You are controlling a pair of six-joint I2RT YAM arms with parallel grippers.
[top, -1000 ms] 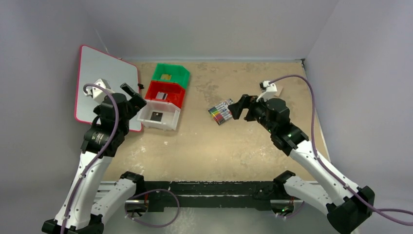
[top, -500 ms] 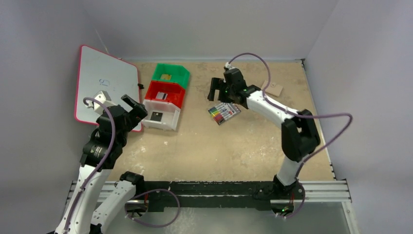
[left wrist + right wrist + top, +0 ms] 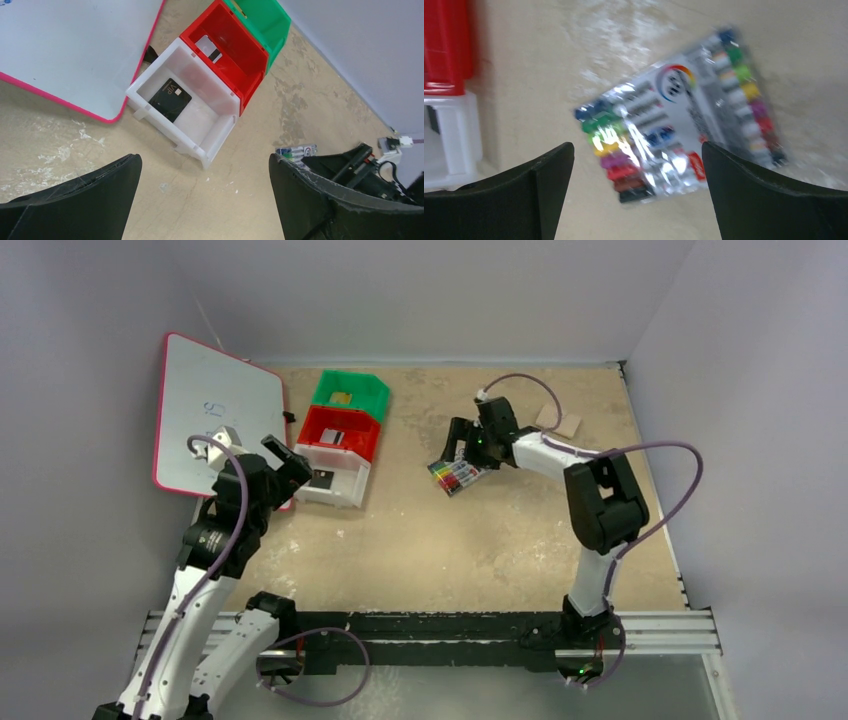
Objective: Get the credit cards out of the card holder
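Observation:
A black credit card (image 3: 171, 99) lies in the white bin (image 3: 212, 132). A pale card with a dark stripe (image 3: 209, 48) lies in the red bin (image 3: 250, 62), and a gold card (image 3: 341, 397) in the green bin (image 3: 372, 390). The card holder (image 3: 565, 424) shows as a small flat tan piece at the far right, partly behind a cable. My left gripper (image 3: 205, 165) hangs open and empty above the table, just left of the white bin. My right gripper (image 3: 638, 150) is open and empty, low over a pack of coloured markers (image 3: 679, 112).
A pink-framed whiteboard (image 3: 215, 420) leans at the far left beside the bins. The three bins stand in a row from near to far: white, red, green. Grey walls close off the table's back and sides.
The right arm has come down low over the markers. The left gripper has drifted slightly right, nearer the white bin.

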